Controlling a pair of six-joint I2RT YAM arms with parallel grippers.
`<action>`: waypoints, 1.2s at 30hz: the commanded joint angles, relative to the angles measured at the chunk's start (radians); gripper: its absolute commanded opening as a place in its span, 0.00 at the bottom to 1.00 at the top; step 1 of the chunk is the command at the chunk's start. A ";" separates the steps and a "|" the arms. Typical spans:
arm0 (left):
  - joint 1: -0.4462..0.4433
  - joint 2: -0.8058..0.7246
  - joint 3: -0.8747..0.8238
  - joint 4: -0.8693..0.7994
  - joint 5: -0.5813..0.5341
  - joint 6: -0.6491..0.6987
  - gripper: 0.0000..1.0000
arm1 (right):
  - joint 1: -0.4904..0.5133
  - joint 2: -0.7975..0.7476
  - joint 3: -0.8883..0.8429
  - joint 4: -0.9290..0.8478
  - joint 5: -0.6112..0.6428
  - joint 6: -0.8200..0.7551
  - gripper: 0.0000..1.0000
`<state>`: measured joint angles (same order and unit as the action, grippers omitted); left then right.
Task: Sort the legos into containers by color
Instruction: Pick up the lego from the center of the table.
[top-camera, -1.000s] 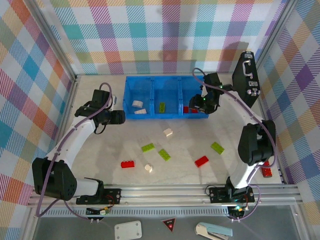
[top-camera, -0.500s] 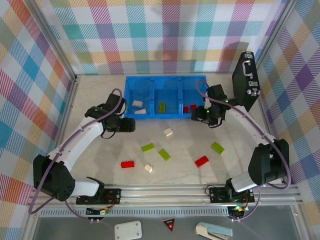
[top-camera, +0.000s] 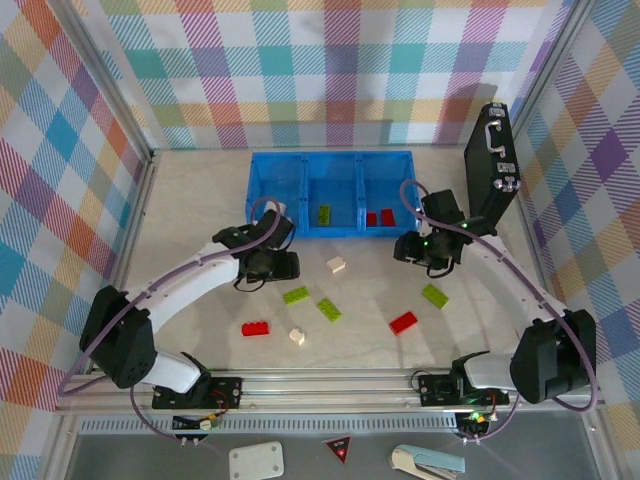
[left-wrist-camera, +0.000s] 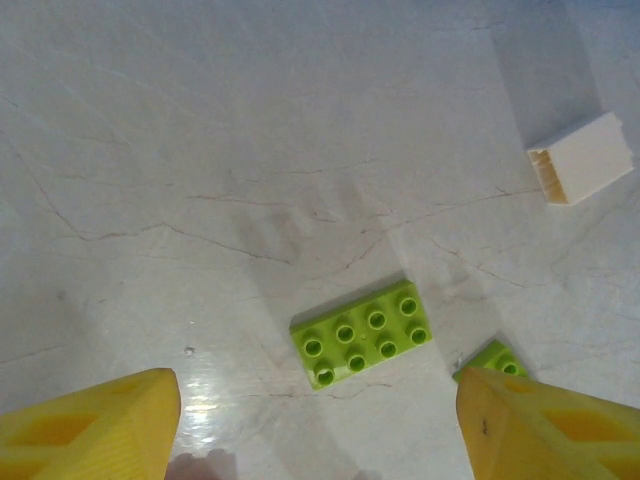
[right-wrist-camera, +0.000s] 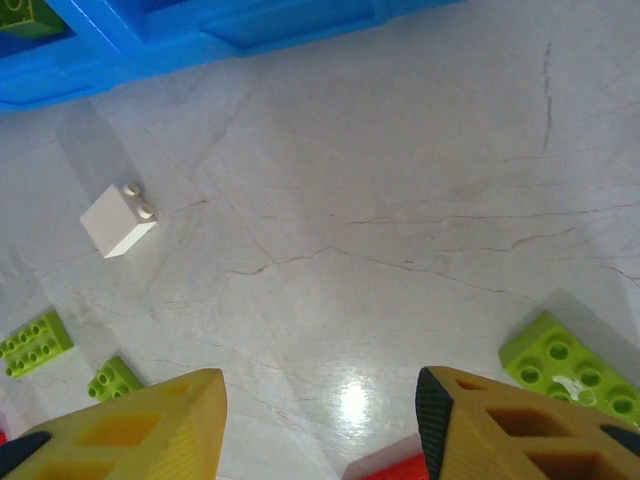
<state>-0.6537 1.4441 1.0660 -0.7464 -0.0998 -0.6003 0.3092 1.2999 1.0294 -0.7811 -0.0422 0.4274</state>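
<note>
The blue tray (top-camera: 330, 157) sits at the far side of the table (top-camera: 200, 200). Its middle compartment holds one green brick (top-camera: 324, 213) and its right compartment two red bricks (top-camera: 372, 218). The left arm covers part of the left compartment, so I cannot tell what lies in it.

From above, seven bricks lie loose on the table in front of the tray, in red, green and cream.

The left wrist view shows the left claw (left-wrist-camera: 315, 385) spread wide and empty. It is above a loose green brick (left-wrist-camera: 362, 345), with a cream brick (left-wrist-camera: 582, 157) further off. The right wrist view shows the right claw (right-wrist-camera: 320, 390) also wide and empty, over bare table in front of the tray's near wall. An outer green brick (right-wrist-camera: 570, 365) lies just beside one finger.

A second ago the right claw hung over the right compartment and the left claw was beside the tray's left end. Both have since drawn back over the loose bricks.
</note>
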 joint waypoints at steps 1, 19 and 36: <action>-0.022 0.046 -0.021 0.052 -0.050 -0.132 0.74 | 0.007 -0.039 -0.027 -0.024 0.042 -0.019 0.54; -0.122 0.294 -0.024 0.129 0.011 -0.301 0.80 | 0.007 -0.057 -0.072 -0.020 0.066 -0.034 0.54; -0.142 0.299 -0.047 0.127 0.007 -0.311 0.71 | 0.007 -0.063 -0.071 -0.026 0.071 -0.030 0.54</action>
<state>-0.7750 1.7489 1.0435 -0.6228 -0.1188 -0.8974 0.3092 1.2594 0.9665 -0.7876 0.0196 0.4026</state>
